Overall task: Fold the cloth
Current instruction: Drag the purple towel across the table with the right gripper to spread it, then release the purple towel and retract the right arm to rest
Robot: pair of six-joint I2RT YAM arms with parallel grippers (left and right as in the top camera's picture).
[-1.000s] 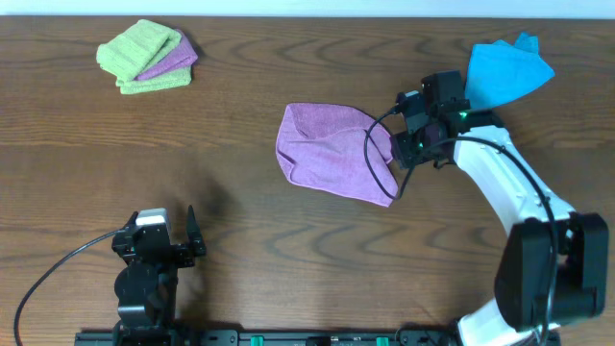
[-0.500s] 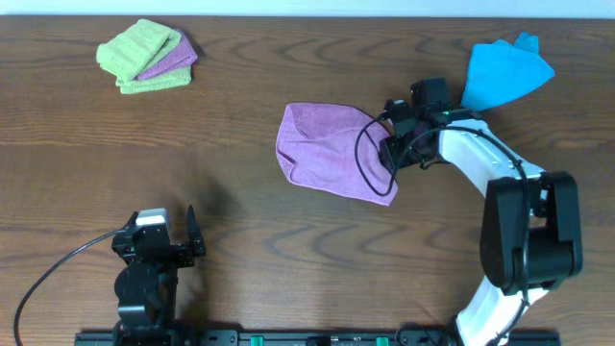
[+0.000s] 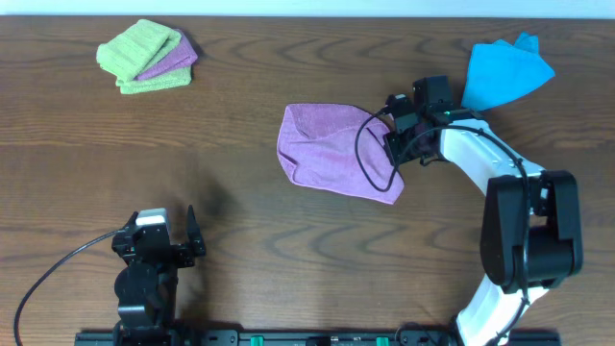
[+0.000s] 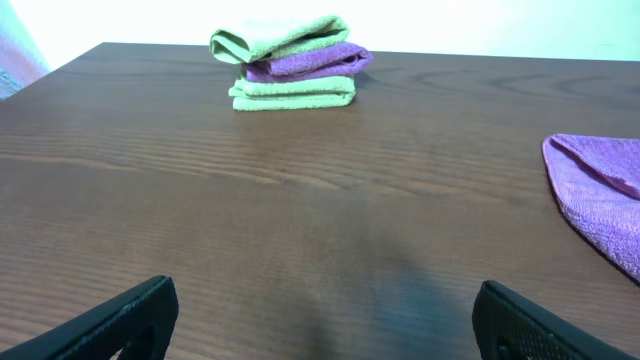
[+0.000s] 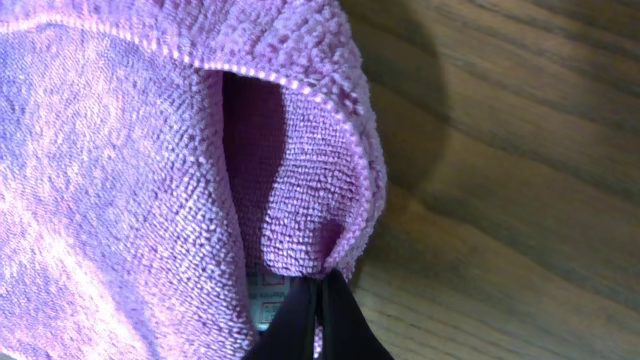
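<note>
The purple cloth (image 3: pixel 332 154) lies rumpled in the middle of the table, its right edge doubled over. My right gripper (image 3: pixel 392 144) is at that right edge, shut on a fold of the cloth (image 5: pixel 150 170). In the right wrist view the black fingertips (image 5: pixel 320 300) pinch the hem together beside a small white tag (image 5: pixel 265 300). My left gripper (image 3: pixel 171 223) rests at the front left, far from the cloth. Its fingers (image 4: pixel 320 320) stand wide open over bare wood, with the cloth's left edge (image 4: pixel 600 200) off to the right.
A stack of folded lime-green and purple cloths (image 3: pixel 147 56) sits at the far left corner, also in the left wrist view (image 4: pixel 292 62). A bright blue cloth (image 3: pixel 507 69) lies at the far right. The right arm's black cable (image 3: pixel 365 159) loops over the cloth.
The right gripper moved in onto the cloth's right edge and closed on the fold. The cloth's lower right corner shifted a little. The left arm stayed still.
</note>
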